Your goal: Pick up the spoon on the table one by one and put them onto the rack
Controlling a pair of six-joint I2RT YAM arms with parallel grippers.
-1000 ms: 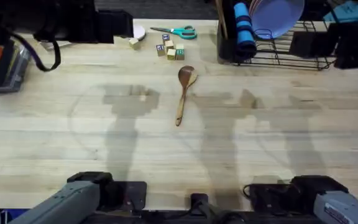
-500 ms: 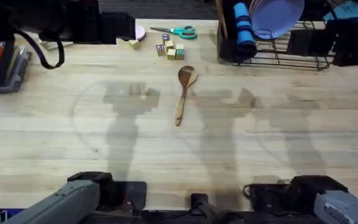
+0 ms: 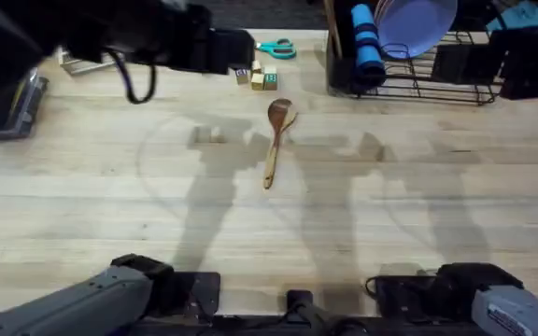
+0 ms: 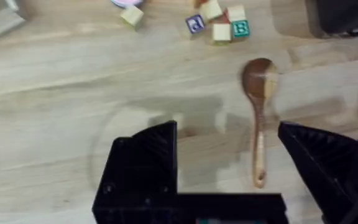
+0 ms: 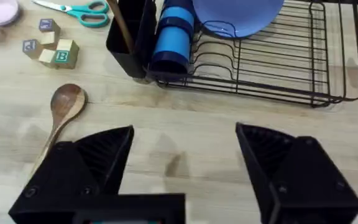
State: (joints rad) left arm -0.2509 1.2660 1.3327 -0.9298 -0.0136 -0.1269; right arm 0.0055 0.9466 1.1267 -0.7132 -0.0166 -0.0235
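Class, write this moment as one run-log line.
left gripper: open, high above table | right gripper: open, empty | spoon: flat on table | rack: no loose spoon

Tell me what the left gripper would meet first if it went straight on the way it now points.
Probably the spoon: it lies on the table between the open fingers of the left gripper, nearer one finger. Depth is unclear.

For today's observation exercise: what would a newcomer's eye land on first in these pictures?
Probably the brown wooden cooking spoon lying alone mid-table on the pale plank tabletop, bowl end toward the far edge. Next, the black wire dish rack at the far right, holding a blue cup and a lavender plate. The open left gripper hangs high above the table.
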